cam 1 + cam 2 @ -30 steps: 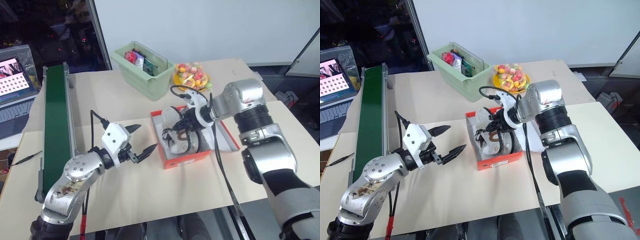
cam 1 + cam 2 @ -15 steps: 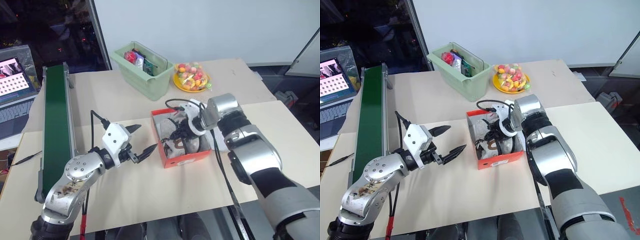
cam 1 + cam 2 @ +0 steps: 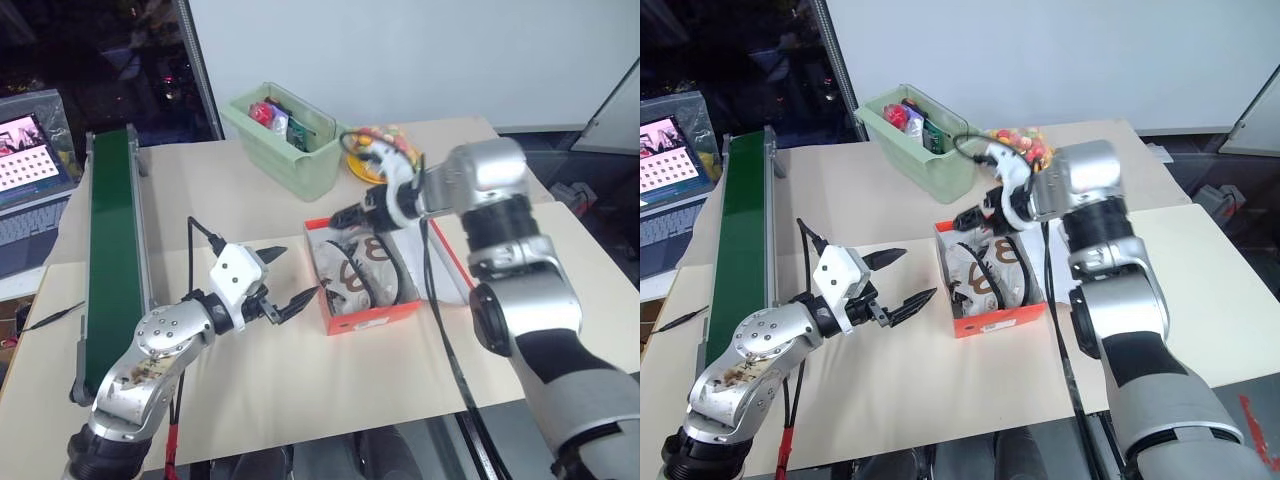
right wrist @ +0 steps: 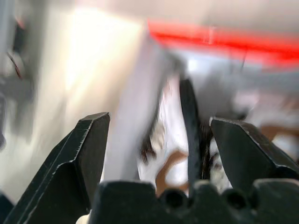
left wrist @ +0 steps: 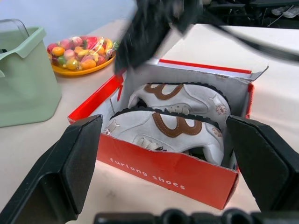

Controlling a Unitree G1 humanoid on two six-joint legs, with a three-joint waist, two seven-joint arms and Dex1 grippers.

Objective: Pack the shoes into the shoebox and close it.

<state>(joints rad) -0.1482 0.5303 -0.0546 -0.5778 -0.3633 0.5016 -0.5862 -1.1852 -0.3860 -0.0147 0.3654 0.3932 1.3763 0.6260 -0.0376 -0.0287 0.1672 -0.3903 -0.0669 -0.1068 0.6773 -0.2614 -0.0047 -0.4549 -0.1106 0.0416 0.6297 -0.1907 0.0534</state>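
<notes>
Lying side by side in the open shoebox [image 3: 362,300], the two shoes [image 5: 170,123] are white with brown markings and dark soles; laces show at the end nearer the left gripper.

Shoebox: red-orange outside, white inside, set near the middle of the table [image 3: 260,390]. White lettering runs along its left red wall. Lid [image 3: 448,268] hinged open, lying back on the side towards the right arm, white inner face up.

Right gripper [image 3: 352,215]: above the far end of the shoebox, pointing down and towards the robot's left. Jaws spread wide, nothing between them. Black cable loops from the wrist over the box's right side.

Left gripper [image 3: 290,282]: just beside the box's left wall, above the table, pointing level at the box. Jaws wide apart, empty; not touching the box.

Bin [image 3: 285,140]: pale green plastic, beyond the shoebox on the table, holding mixed coloured items, among them something red.

Plate [image 5: 77,70]: yellow, heaped with wrapped multicoloured sweets or fruit, beside the bin, partly hidden behind the right gripper in the eye views.

Conveyor [image 3: 112,240]: long green belt with metal rails, along the table's left edge.

Laptop [image 3: 30,165]: open, screen lit, left of the conveyor.
</notes>
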